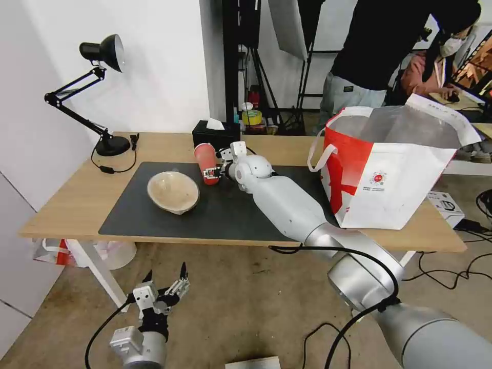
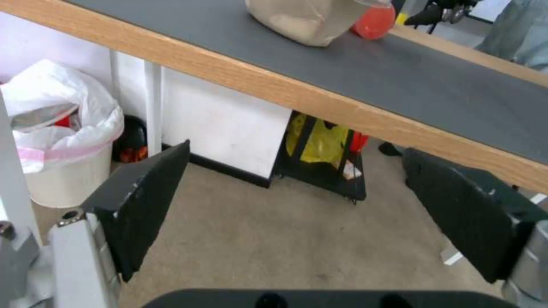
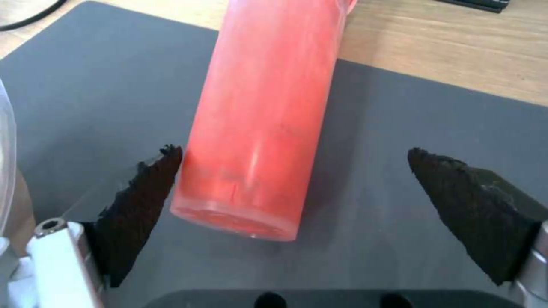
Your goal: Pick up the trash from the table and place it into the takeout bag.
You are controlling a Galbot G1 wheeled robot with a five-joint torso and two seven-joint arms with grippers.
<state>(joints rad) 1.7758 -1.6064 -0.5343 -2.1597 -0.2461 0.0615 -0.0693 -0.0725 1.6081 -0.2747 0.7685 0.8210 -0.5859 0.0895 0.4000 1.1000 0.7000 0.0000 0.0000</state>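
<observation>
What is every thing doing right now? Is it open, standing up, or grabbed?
Red cup: lying on the mat, between the open fingers, not gripped.
Right gripper: open around the cup's base.
Left gripper: open, low, below the table's edge.
Beige bowl: tilted on the mat, empty.
Takeout bag: standing, mouth open.
Lamp: looks off.

On your table point(image 1: 77, 205) a mat point(image 1: 230, 220) lies centred, carrying the paper bowl point(image 1: 173, 192) at its left and the drink cup point(image 1: 206, 163) at the bowl's 2 o'clock. The tissue box point(image 1: 209, 134) sits behind the cup at 12 o'clock; a desk lamp point(image 1: 105, 102) stands at the far left corner. The takeout bag point(image 1: 389, 174) stands at 3 o'clock, on the table's right end.
</observation>
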